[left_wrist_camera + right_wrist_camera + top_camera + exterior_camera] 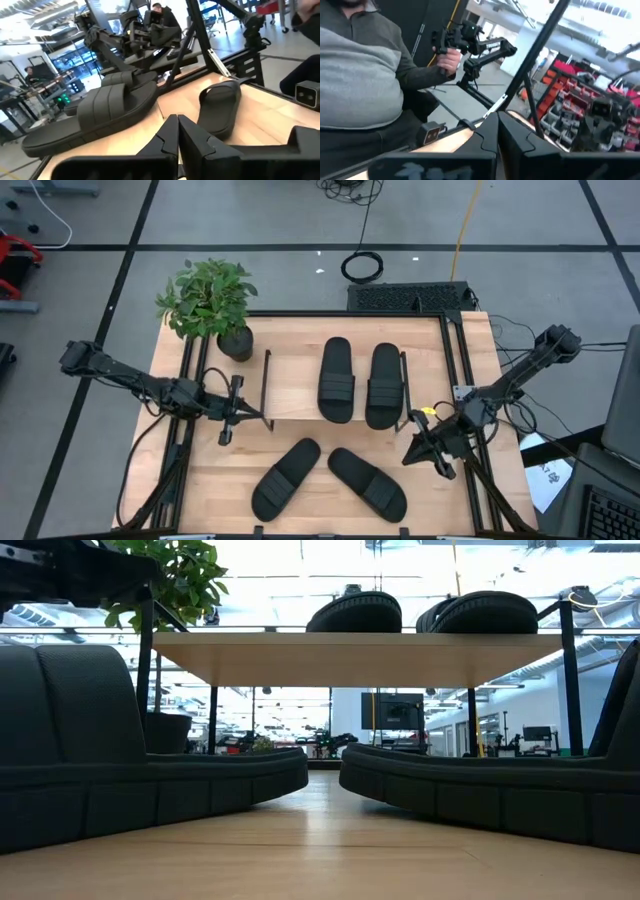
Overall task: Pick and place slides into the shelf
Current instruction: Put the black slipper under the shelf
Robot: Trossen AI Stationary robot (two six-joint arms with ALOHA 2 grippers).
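Two black slides (336, 380) (385, 385) lie side by side, soles down, on the shelf's light board (292, 385). In the low view they show on top of the board (360, 655). Two more slides (285, 478) (367, 482) rest flat on the table near its near edge, toes angled apart. My left gripper (245, 415) hovers at the shelf's left end, shut and empty. My right gripper (412, 452) hovers off the shelf's right near corner, also shut and empty. In the left wrist view its shut fingers (177, 125) point toward two slides (100, 112) (220, 107).
A potted plant (212, 305) stands at the table's far left corner, beside the shelf. The shelf's black wire frame (266, 385) rises at both ends of the board. Black rails run along the table's sides. A person (365, 75) sits beyond the table in the right wrist view.
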